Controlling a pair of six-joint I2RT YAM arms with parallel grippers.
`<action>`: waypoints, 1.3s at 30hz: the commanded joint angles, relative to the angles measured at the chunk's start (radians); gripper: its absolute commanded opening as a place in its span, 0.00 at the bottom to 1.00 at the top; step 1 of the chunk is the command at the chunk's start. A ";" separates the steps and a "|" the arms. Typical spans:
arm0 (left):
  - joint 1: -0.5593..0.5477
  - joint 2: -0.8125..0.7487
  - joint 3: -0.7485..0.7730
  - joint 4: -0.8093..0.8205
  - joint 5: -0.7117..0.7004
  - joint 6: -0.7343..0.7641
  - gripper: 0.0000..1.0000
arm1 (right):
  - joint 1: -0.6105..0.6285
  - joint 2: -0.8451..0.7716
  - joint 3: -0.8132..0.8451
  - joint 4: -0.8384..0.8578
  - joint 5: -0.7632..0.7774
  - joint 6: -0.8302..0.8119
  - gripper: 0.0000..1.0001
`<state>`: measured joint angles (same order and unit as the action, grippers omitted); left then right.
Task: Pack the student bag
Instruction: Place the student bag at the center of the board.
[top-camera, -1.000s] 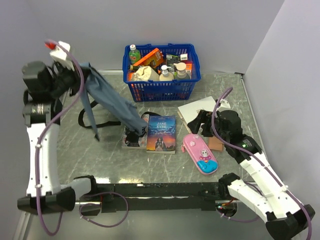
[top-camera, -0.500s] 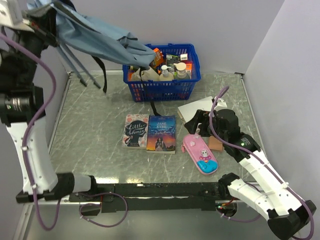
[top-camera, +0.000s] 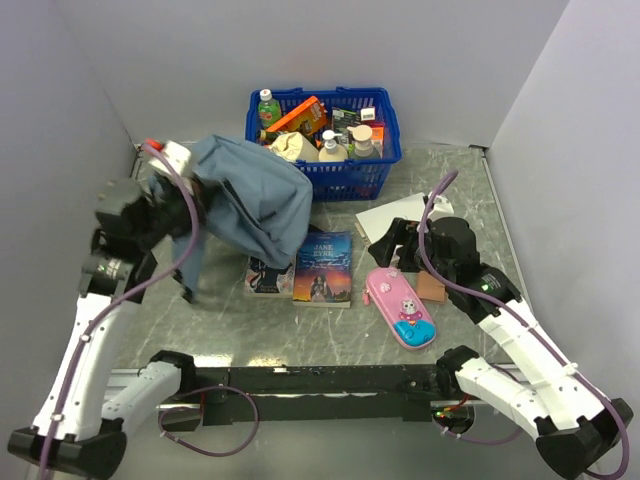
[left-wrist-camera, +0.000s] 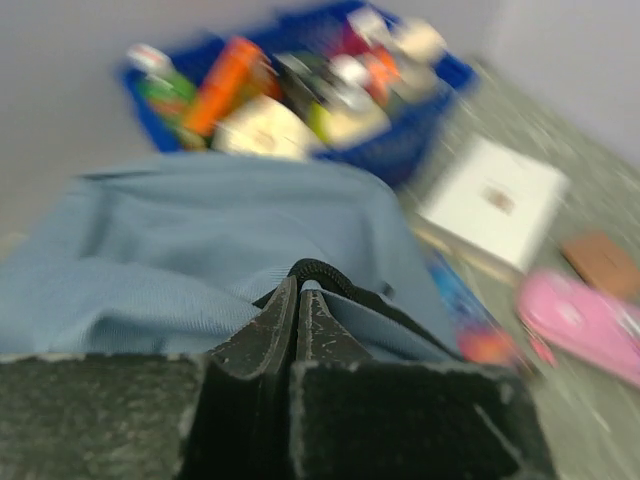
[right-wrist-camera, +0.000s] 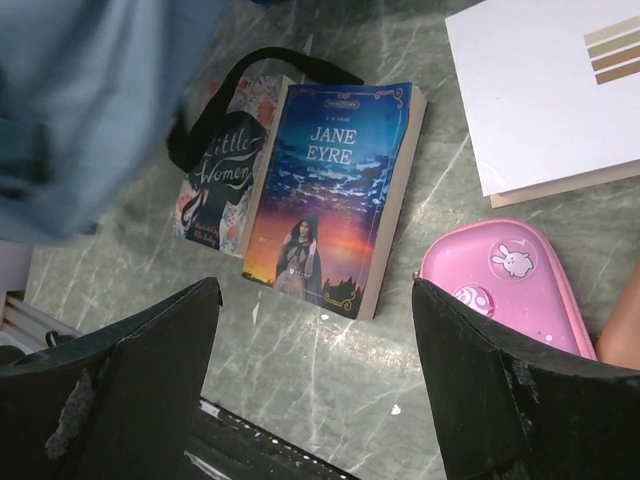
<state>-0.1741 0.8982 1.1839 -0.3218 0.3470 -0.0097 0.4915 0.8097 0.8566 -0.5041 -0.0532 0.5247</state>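
**Top external view**
- Blue basket (top-camera: 322, 180): stands at the far edge of the table, filled with bottles and packets.
- Student bag (top-camera: 255, 195): grey-blue fabric, lifted and bunched just in front of the basket's left corner, its cloth overlapping that corner. Its straps hang down to the near left of the basket.
- Left gripper (top-camera: 172, 192): left of the basket, at the bag's left end. Its jaws are hidden by fabric in this view.
- Little Women book (top-camera: 262, 280): in front of the basket, partly under the bag's hanging edge.
- Jane Eyre book (top-camera: 322, 266): in front of the basket, edge to edge with Little Women.
- White booklet (top-camera: 388, 214): near the basket's front right corner.
- Pink pencil case (top-camera: 400, 308): further out to the basket's front right.
- Right gripper (top-camera: 393, 246): front right of the basket, between booklet and pencil case.

**Left wrist view (blurred)**
- Left gripper (left-wrist-camera: 298, 318): jaws pressed together, nipping a black edging of the student bag (left-wrist-camera: 200, 240).
- Basket (left-wrist-camera: 405, 150): just beyond the bag.
- Booklet (left-wrist-camera: 495, 200) and pencil case (left-wrist-camera: 580, 320): to the basket's near right.

**Right wrist view**
- Right gripper (right-wrist-camera: 312, 300): fingers (right-wrist-camera: 130, 380) spread wide, nothing between them, above the table.
- Jane Eyre (right-wrist-camera: 330, 190) and Little Women (right-wrist-camera: 222, 185): side by side, with a black strap loop lying over Little Women.
- Student bag (right-wrist-camera: 90, 100): hangs beside Little Women.
- Pencil case (right-wrist-camera: 510, 280) and booklet (right-wrist-camera: 560, 90): on Jane Eyre's other side.
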 joint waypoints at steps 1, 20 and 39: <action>-0.186 -0.024 -0.075 -0.083 0.063 -0.003 0.04 | 0.015 0.017 0.016 0.013 -0.004 0.017 0.85; -0.492 0.218 0.158 -0.286 -0.047 0.120 0.96 | 0.065 0.129 -0.034 0.070 -0.025 0.046 0.89; -0.160 0.380 -0.159 -0.217 0.181 0.525 0.96 | 0.473 0.388 0.030 -0.033 0.107 0.233 0.82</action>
<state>-0.3405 1.2831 1.0405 -0.6106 0.3714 0.3775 0.9287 1.1740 0.8375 -0.5037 0.0029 0.6979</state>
